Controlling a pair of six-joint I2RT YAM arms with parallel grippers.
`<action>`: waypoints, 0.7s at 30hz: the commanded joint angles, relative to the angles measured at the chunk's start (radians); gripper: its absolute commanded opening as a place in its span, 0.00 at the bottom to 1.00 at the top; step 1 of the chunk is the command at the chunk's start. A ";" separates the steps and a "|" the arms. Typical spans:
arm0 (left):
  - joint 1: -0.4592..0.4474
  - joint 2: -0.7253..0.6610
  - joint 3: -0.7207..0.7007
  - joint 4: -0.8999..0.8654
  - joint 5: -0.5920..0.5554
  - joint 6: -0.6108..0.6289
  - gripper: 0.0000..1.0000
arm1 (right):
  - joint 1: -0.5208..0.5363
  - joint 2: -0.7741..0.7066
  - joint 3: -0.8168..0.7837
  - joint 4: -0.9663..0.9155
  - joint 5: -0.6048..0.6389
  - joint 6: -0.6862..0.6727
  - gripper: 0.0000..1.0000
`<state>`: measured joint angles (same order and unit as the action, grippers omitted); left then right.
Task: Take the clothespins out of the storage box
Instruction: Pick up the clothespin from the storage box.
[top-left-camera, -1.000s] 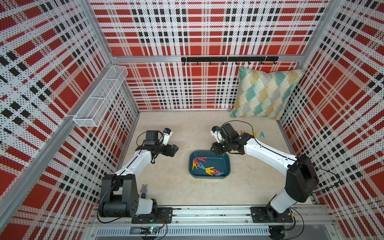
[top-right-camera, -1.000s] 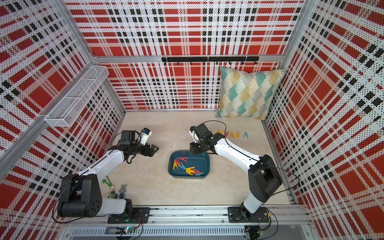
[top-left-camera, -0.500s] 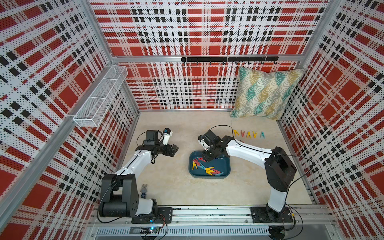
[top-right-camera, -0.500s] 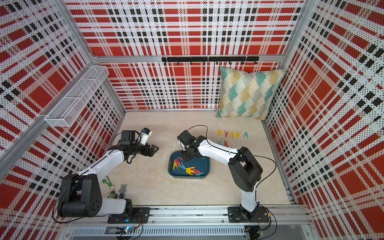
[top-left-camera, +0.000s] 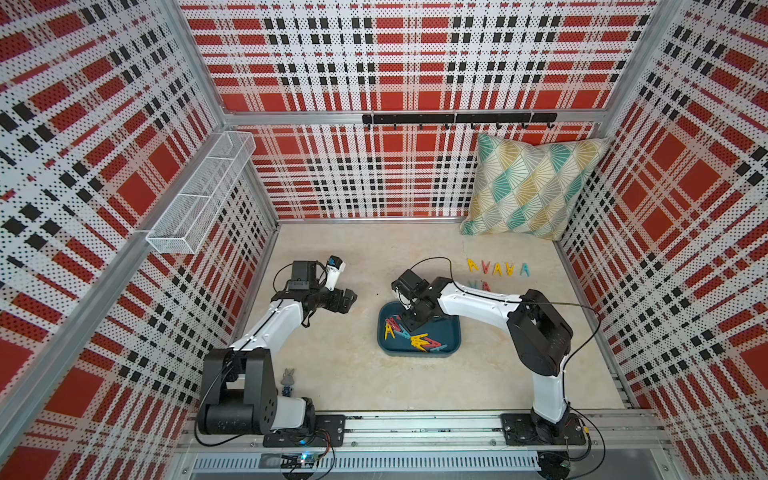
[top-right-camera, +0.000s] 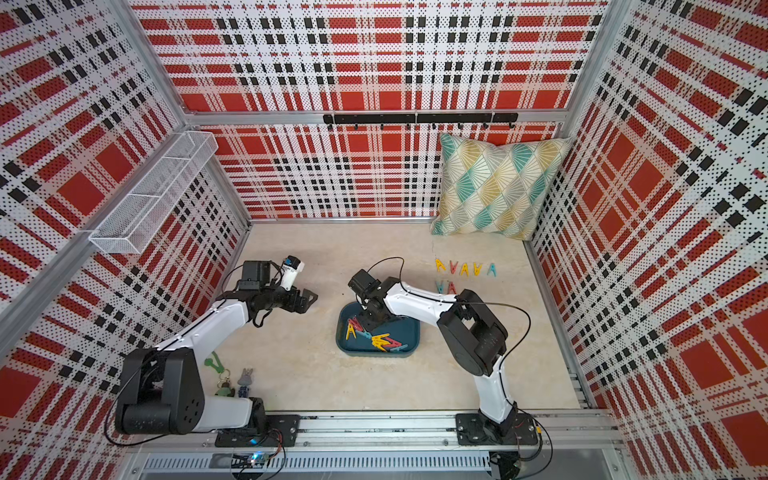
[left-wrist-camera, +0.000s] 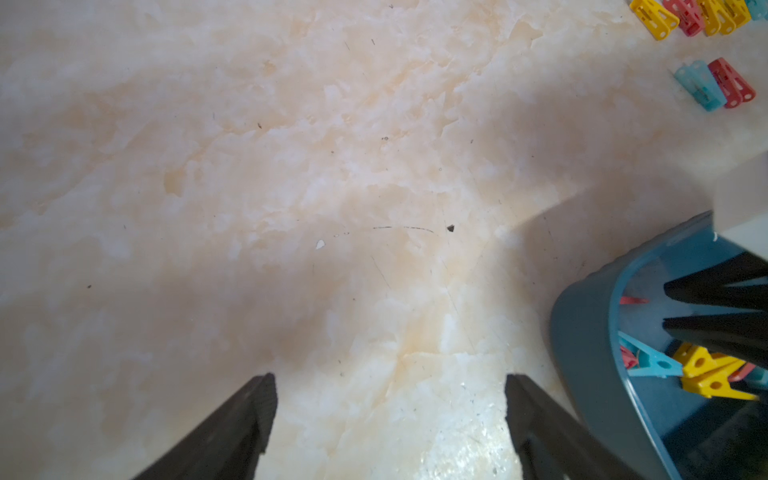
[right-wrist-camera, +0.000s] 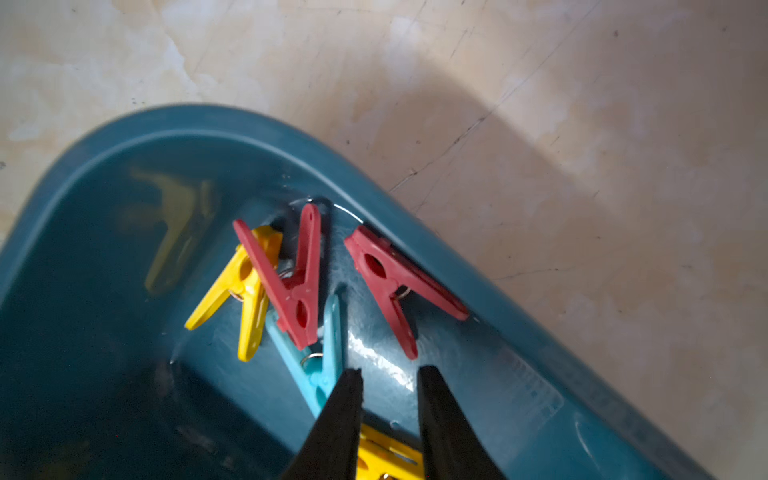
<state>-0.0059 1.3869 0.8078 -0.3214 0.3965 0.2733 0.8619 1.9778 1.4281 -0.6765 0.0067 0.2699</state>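
The task stood roughly half done. Seven clothespins (top-left-camera: 496, 269) already lay out on the desk (top-left-camera: 353, 374) toward the patterned cushion (top-left-camera: 532, 187): five in a neat row and a light blue and red pair (top-left-camera: 478, 286) just beside it, all well apart from the storage box (top-left-camera: 449, 330). The teal box sat mid-desk with a loose heap (top-left-camera: 417, 338) of yellow, red and light blue pegs inside, several overlapping, all yet to come out. The right end effector (right-wrist-camera: 390, 370) hung down inside the box, its jaws drawn narrow with a slim gap between them and nothing visibly gripped. Its tips were just beside a light blue clothespin (right-wrist-camera: 322, 365) and a red one (right-wrist-camera: 395, 286) lying against the box wall. The left end effector (left-wrist-camera: 388, 386) hovered over bare desk beside the box, jaws spread wide and empty. No brand, label or writing could be read on the box, the pegs or the arms.
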 joint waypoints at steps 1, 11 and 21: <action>0.009 -0.012 -0.007 0.013 0.016 0.004 0.92 | 0.006 0.024 0.024 -0.011 0.022 -0.006 0.29; 0.011 -0.016 -0.007 0.012 0.018 0.004 0.92 | 0.006 0.056 0.034 -0.002 0.015 -0.008 0.27; 0.011 -0.015 -0.007 0.012 0.019 0.004 0.91 | 0.009 0.077 0.028 0.009 0.009 -0.001 0.24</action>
<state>-0.0059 1.3869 0.8078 -0.3218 0.3973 0.2733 0.8639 2.0350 1.4464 -0.6788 0.0158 0.2695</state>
